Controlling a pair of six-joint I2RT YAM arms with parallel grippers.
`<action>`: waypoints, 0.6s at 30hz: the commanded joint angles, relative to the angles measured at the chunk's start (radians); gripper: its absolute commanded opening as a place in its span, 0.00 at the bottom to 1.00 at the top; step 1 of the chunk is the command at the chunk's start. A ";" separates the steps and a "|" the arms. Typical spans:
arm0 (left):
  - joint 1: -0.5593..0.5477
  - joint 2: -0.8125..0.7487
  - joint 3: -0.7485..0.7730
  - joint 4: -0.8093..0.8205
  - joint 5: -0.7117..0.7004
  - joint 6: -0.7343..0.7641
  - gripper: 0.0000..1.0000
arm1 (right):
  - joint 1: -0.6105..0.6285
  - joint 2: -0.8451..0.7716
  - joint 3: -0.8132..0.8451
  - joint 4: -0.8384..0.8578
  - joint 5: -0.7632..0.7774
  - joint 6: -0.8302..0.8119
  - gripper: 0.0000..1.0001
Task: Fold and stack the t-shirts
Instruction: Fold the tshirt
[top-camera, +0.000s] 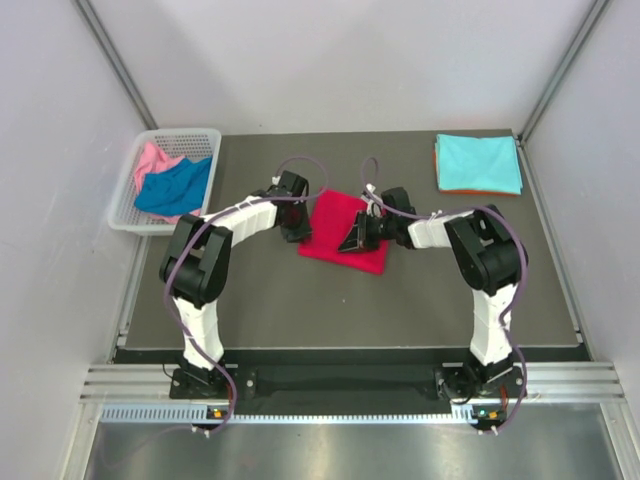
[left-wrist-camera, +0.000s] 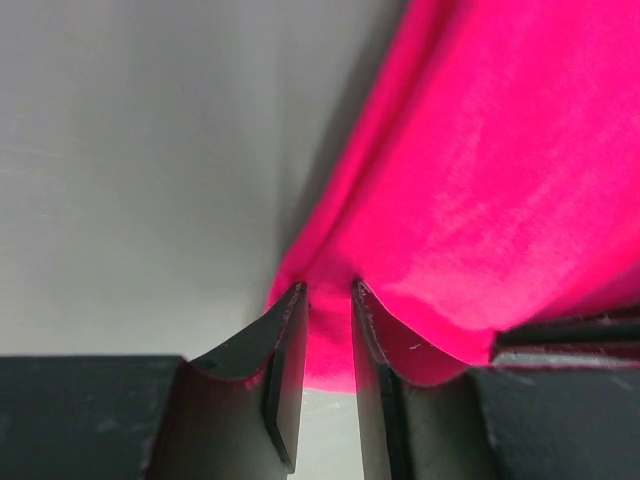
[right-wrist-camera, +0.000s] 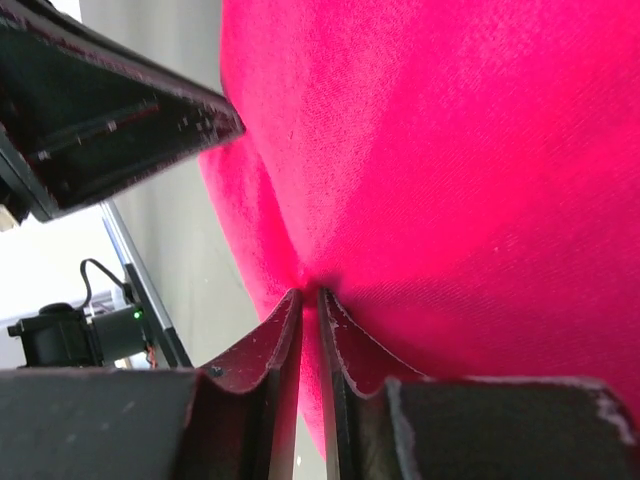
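Left fingers (left-wrist-camera: 285, 350) are clamped on a pinched fold at the left edge of the crimson red t-shirt (top-camera: 340, 235), cloth filling the narrow gap between them, while the right fingers (right-wrist-camera: 275, 360) sit almost together, nipping a puckered bit of the same shirt about midway across it. That shirt lies as a folded, roughly four-sided piece in the middle of the dark surface (top-camera: 300, 310), its longer axis running from far to near with a slight tilt, the near edge wider than the far one. At the far left corner a white lattice basket (top-camera: 125, 205) holds the pink t-shirt (top-camera: 152, 158) and the royal blue t-shirt (top-camera: 175, 185), both crumpled, the blue one lying partly over the pink. At the far right corner the light turquoise t-shirt (top-camera: 478, 162) lies folded flat on top of the orange t-shirt (top-camera: 470, 192), of which only a thin strip shows along the near edge. Both arms rise from their bases, bend at raised elbows and reach inward, wrists facing each other across the red shirt.
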 joint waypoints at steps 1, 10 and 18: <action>0.025 -0.030 -0.003 -0.030 -0.142 0.020 0.30 | 0.006 -0.055 0.000 -0.039 0.035 -0.047 0.13; 0.022 -0.091 0.105 -0.028 0.003 0.040 0.30 | -0.012 -0.225 -0.043 -0.107 0.072 -0.091 0.17; 0.010 -0.041 0.057 0.043 0.148 0.005 0.30 | -0.076 -0.114 -0.157 0.025 0.107 -0.108 0.18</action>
